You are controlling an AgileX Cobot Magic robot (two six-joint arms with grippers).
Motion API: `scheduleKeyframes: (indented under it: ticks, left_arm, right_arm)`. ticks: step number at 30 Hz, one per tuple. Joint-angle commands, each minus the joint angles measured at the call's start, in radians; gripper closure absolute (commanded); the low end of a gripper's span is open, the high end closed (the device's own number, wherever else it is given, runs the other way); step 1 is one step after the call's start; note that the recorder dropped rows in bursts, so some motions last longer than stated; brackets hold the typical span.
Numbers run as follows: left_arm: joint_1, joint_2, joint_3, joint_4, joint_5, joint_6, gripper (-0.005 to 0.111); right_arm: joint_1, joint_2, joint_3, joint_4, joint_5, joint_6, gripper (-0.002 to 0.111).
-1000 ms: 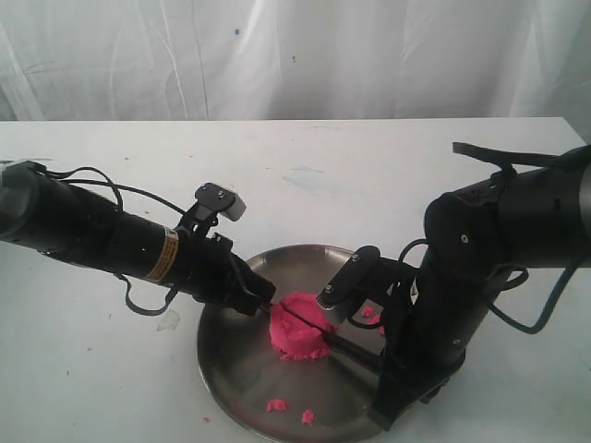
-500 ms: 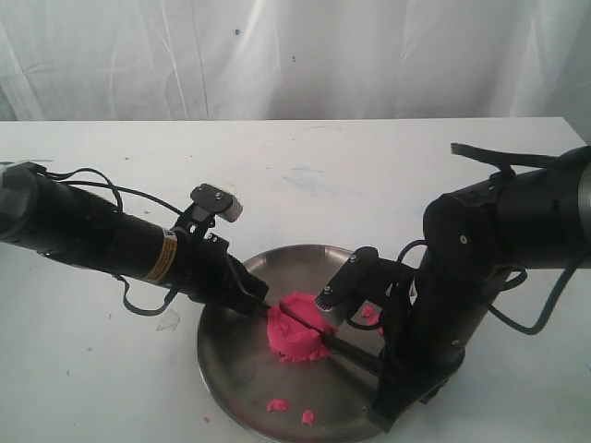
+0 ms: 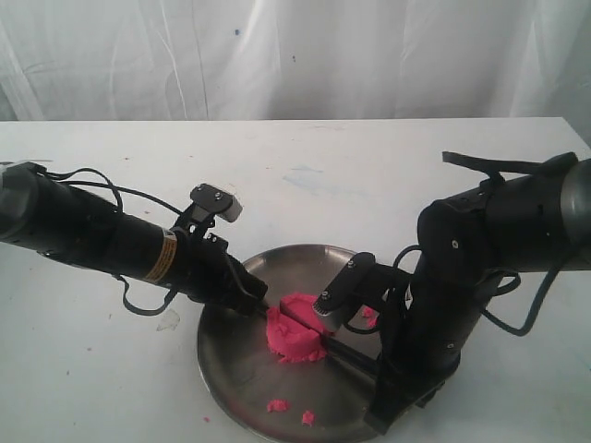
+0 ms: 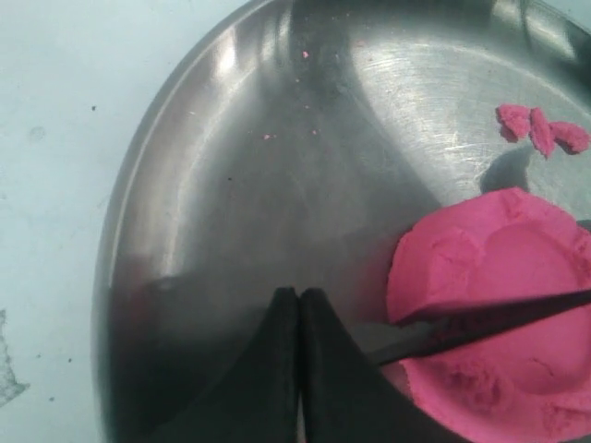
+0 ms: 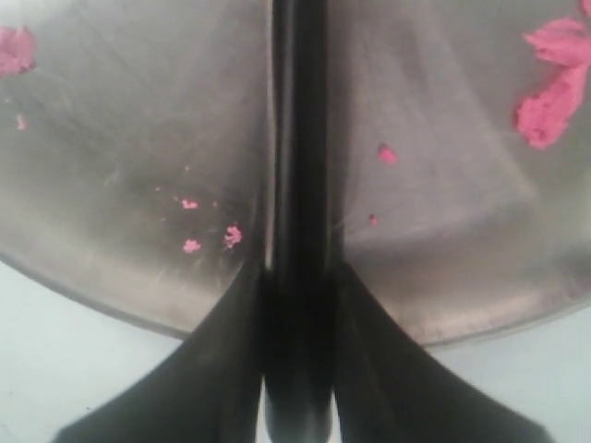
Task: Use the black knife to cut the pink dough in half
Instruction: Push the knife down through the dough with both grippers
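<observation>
Centrally, steel plate [image 3: 231,369] on white table [image 3: 92,388] — right gripper [image 5: 297,268] pinching black knife [image 5: 297,138], left gripper [image 4: 299,305] pressed together.

Black knife [image 3: 300,317] now deeper into pink dough [image 3: 297,328]

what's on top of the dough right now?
The knife blade lies across the dough, pressed into a groove. How deep it has cut is hidden. The dough sits in the steel plate. Right gripper grips the handle.
</observation>
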Motion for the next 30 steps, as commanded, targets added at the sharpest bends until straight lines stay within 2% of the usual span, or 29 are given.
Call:
scheduleKeyframes:
  ticks: [1,14,16,23,30]
  left_arm:
    - [-0.006,0.007,0.012,0.024,0.010,0.000,0.107]
    - [-0.006,0.007,0.012,0.024,0.010,0.000,0.107]
    - [-0.006,0.007,0.012,0.024,0.010,0.000,0.107]
    - [-0.006,0.007,0.012,0.024,0.010,0.000,0.107]
    - [-0.006,0.007,0.012,0.024,0.008,0.000,0.107]
  right_arm:
    - [0.000,0.020,-0.001,0.019,-0.015,-0.003,0.108]
    - [0.000,0.024,-0.001,0.027,-0.015,-0.003,0.108]
    - [0.000,0.024,-0.001,0.027,-0.015,-0.003,0.105]
    - [0.000,0.024,-0.001,0.027,-0.026,-0.003,0.083]
    - [0.000,0.024,-0.001,0.027,-0.042,0.014,0.082]
